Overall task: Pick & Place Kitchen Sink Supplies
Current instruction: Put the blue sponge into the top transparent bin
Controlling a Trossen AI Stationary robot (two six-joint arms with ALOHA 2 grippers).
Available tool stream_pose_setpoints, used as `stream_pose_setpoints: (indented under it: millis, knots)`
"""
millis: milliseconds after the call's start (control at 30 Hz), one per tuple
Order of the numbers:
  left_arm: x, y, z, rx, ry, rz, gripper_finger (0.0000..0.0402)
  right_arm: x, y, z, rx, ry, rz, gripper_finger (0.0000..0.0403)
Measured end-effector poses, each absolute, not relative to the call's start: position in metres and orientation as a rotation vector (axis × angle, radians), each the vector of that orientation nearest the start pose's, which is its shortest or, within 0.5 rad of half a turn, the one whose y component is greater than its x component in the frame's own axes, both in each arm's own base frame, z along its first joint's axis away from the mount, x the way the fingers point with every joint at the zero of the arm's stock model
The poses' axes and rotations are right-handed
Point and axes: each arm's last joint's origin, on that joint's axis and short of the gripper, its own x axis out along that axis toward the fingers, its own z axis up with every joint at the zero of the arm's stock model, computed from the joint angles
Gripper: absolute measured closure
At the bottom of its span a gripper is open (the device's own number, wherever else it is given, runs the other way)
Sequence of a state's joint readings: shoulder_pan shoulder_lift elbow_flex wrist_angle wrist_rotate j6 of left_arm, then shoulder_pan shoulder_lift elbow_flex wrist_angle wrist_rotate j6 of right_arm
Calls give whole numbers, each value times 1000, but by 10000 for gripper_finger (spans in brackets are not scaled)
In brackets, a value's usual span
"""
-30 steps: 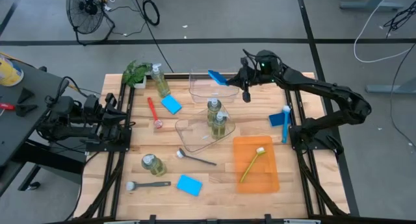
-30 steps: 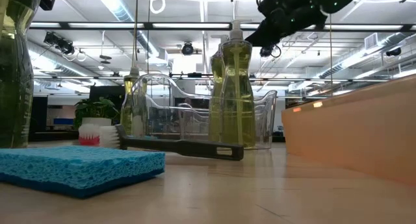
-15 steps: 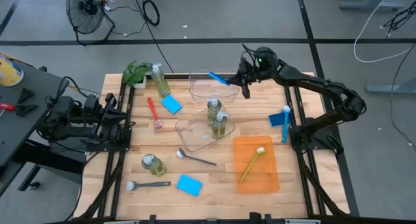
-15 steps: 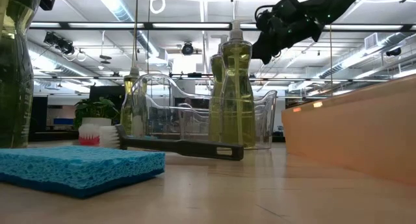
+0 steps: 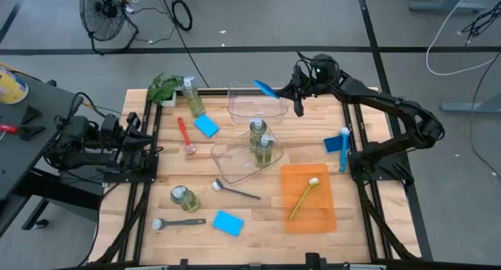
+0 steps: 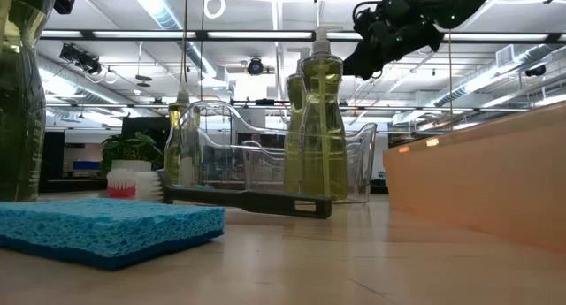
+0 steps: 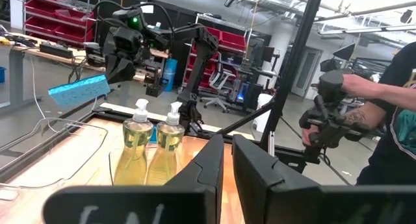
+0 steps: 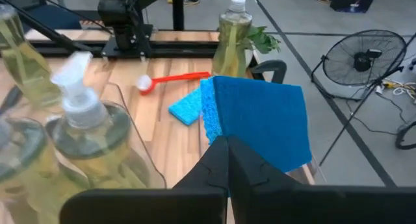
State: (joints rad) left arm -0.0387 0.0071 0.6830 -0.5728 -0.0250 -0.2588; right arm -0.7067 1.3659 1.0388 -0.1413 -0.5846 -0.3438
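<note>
Right tool shifted slightly, sponge apparently over bin

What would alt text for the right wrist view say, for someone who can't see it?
The right gripper is shut on a bright-blue sponge, holding it above the wooden table. Beyond it lie a second blue sponge and a red dish brush, with clear pump bottles of yellow-green soap blurred close by.
</note>
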Motion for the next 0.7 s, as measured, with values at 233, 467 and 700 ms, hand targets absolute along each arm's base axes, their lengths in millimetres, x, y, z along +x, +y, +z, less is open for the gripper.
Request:
stream_pose_setpoints:
  millis: [233,467,700]
  knots:
    - [6,1,315,-262,-101,-27,365,240,-193,289,-47,410,-70,403]
    - [6,1,315,-262,-101,-27,365,249,-201,272,-7,432,-63,403]
    - [6,1,315,-262,-101,-27,365,254,-205,265,81,433,-82,391]
